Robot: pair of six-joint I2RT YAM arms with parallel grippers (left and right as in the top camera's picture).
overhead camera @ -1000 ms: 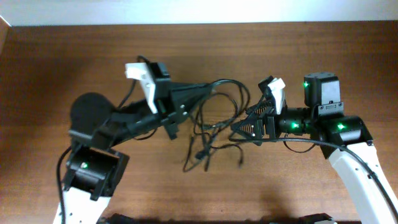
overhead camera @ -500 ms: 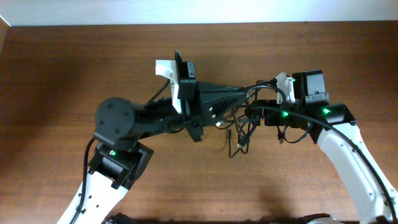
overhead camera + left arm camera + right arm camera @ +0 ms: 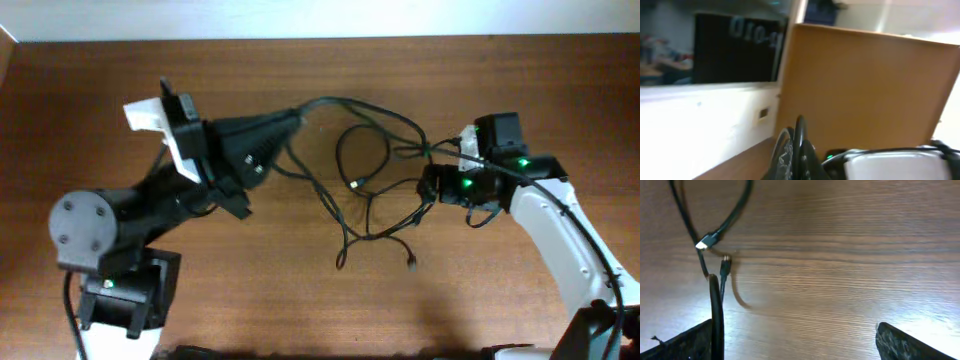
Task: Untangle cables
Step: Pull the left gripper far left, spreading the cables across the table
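**A:** Where are the cables (image 3: 372,196)?

**B:** Strung across the middle of the desk (image 3: 120,60), nearer its far edge, in loose loops. One plug end trails toward the near edge; another lies amid the loops. The left jaws look pinched together on a strand. The right jaws stand wide apart, with a strand lying against one finger (image 3: 686,342).

**A:** How will they handle?

**B:** Light, limp and a little springy, I judge. The loops will slide and snag rather than break. The sleeve looks slick, so take hold just beside the crossing or behind a plug, and pull slowly.
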